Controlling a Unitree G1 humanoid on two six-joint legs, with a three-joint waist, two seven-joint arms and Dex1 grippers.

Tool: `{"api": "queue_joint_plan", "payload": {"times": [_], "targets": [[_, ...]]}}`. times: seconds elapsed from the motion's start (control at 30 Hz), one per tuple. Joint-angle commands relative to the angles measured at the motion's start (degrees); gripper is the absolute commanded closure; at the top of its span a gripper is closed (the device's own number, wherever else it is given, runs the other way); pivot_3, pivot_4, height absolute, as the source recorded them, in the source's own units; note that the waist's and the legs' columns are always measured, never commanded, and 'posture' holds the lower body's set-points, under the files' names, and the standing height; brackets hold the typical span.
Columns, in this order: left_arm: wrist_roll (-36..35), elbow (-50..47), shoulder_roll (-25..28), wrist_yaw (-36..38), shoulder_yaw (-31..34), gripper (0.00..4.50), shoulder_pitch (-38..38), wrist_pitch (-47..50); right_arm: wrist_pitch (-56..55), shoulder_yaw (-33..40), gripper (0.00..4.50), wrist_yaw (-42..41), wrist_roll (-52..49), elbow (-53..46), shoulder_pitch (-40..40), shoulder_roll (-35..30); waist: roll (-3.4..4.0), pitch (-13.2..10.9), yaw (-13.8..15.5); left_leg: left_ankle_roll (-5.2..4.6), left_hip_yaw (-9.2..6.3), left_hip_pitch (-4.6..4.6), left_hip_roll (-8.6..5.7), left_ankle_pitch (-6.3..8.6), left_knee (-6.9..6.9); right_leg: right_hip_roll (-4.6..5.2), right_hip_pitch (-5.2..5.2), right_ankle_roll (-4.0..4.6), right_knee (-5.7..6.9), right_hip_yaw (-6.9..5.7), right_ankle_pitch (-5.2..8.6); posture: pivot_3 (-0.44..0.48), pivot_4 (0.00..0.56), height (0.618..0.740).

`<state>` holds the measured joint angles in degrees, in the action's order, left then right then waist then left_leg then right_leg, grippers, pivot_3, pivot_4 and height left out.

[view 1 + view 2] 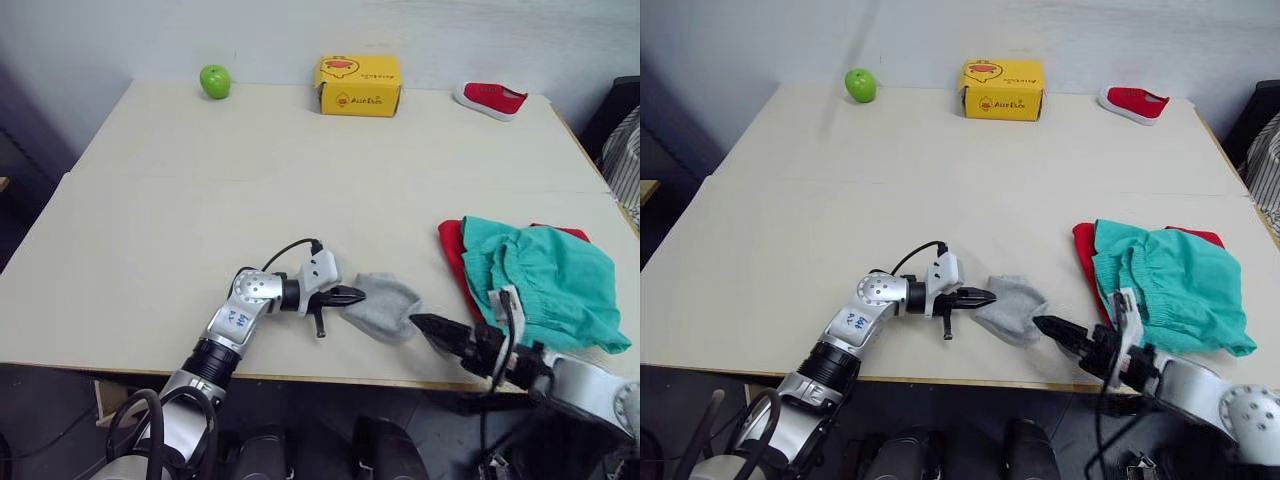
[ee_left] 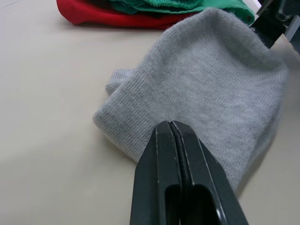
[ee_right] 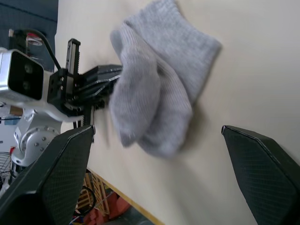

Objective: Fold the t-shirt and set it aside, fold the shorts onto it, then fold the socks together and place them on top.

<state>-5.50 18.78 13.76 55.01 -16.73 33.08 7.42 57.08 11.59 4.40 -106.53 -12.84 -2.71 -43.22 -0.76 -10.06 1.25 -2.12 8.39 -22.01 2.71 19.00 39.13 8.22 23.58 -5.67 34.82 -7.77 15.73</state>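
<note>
1. The socks [image 1: 382, 306] lay low and centre in the frame, near the worktop's [image 1: 300, 190] front edge, as a soft grey knit bundle. Their long axis ran roughly left to right, tilting a little toward the lower right.
2. The left gripper [image 1: 352, 294] pointed right along that axis, its fingers [image 2: 176, 154] clenched flat together on the socks' ribbed left edge.
3. The right gripper [image 1: 428, 327] sat just right of the socks, tips pointing left at them. In the right wrist view its fingers [image 3: 262, 168] stood wide apart with the socks between them, untouched.
4. The shorts [image 1: 545, 280], teal and soft with a gathered waistband, lay crumpled at the right of the frame on top of the t-shirt [image 1: 452, 248], whose red cloth showed along the left edge and behind.
5. The worktop was pale, smooth and matt, with a seam running across its middle; a plain light wall stood behind it.
6. Along the top of the frame sat a glossy green apple [image 1: 215, 80] at left, a yellow cardboard box [image 1: 359, 85] in the middle and a small red shoe [image 1: 490, 99] at right.
</note>
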Motion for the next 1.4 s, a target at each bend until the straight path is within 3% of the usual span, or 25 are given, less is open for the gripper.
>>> {"api": "queue_joint_plan", "payload": {"times": [0.03, 0.2, 0.53, 0.63, 0.97, 1.0, 1.1, 1.2, 1.4], "targets": [[0.57, -0.81, 0.39, 0.16, -0.76, 4.5, -1.21, 0.83, 0.87, -3.57, 0.05, 5.36, -0.87, 3.84, 1.18, 0.77, -0.03, 0.03, -0.02, 0.0, 0.0, 0.0, -0.01, 0.0, 0.0, 0.0, -0.01, 0.0, 0.0, 0.0, 0.0, 0.0, 0.15, 0.74], [0.51, -1.99, 0.76, 0.01, -0.82, 4.5, -1.92, 1.47, 2.91, -7.46, 0.05, 7.92, -3.31, 4.66, 3.98, 0.71, -0.19, 0.24, -0.3, -0.01, 0.03, 0.03, 0.01, 0.0, 0.0, -0.01, -0.02, 0.0, 0.01, 0.0, 0.0, 0.0, 0.15, 0.74], [0.56, -2.89, 0.77, -0.35, -0.69, 4.5, -2.06, 2.47, 3.08, -12.94, 0.05, 9.31, 0.08, 8.98, 12.39, 9.26, -0.38, 0.46, -1.59, 0.07, 0.01, 0.05, 0.18, 0.01, -0.01, 0.0, -0.01, 0.04, 0.02, 0.02, 0.02, 0.0, 0.15, 0.74], [0.56, -3.27, 1.13, -0.47, -0.39, 4.5, -2.12, 2.78, 3.12, -12.56, 0.66, 9.05, 2.0, 10.74, 13.98, 11.0, -0.37, 0.48, -1.55, 0.08, 0.02, 0.06, 0.18, 0.0, -0.01, 0.0, -0.01, 0.06, 0.04, 0.02, 0.03, 0.0, 0.15, 0.74], [-1.02, -7.11, 3.3, 1.21, 0.66, 4.5, -3.22, 2.92, 1.66, -7.25, 4.22, 3.47, 5.19, 6.91, 11.01, 13.19, -0.35, 0.49, -1.35, 0.09, -0.02, -0.01, 0.18, 0.01, -0.03, 0.04, 0.03, 0.09, 0.0, 0.05, 0.05, 0.0, 0.15, 0.74], [-2.24, -8.2, 3.8, 2.16, 1.28, 4.5, -3.15, 3.58, 0.56, -5.92, 4.41, 2.7, 4.78, 5.27, 10.2, 13.85, -0.34, 0.49, -1.34, 0.09, -0.03, -0.03, 0.18, 0.01, -0.03, 0.03, 0.03, 0.09, -0.02, 0.04, 0.05, 0.0, 0.15, 0.74], [-7.11, -12.19, 5.28, 4.76, 4.25, 4.5, -3.04, 5.96, -4.28, 0.06, 4.44, 2.07, 0.27, -0.54, 7.12, 15.86, -0.19, 0.38, -1.3, 0.09, -0.03, -0.17, 0.14, 0.02, -0.03, 0.01, 0.16, 0.08, -0.01, 0.04, 0.05, 0.0, 0.15, 0.74], [-13.57, -18.49, 6.5, 5.71, 8.49, 3.89, -3.53, 10.77, -13.14, 10.52, 4.44, 4.22, -6.11, -6.55, 3.28, 20.34, 0.24, 0.08, -1.21, 0.34, -0.02, -0.33, 0.06, -0.15, -0.03, 0.0, 0.26, 0.02, 0.05, 0.08, 0.01, 0.0, 0.15, 0.74], [-22.88, -27.6, 6.74, 4.61, 13.81, 1.98, -4.27, 16.09, -24.77, 27.08, 4.44, 5.68, -6.46, -11.11, -2.27, 22.2, 0.32, 0.03, -0.63, 0.18, 0.02, -0.35, -0.06, -0.08, -0.03, -0.09, 0.14, -0.24, -0.11, 0.07, -0.13, 0.0, 0.15, 0.74]]}}
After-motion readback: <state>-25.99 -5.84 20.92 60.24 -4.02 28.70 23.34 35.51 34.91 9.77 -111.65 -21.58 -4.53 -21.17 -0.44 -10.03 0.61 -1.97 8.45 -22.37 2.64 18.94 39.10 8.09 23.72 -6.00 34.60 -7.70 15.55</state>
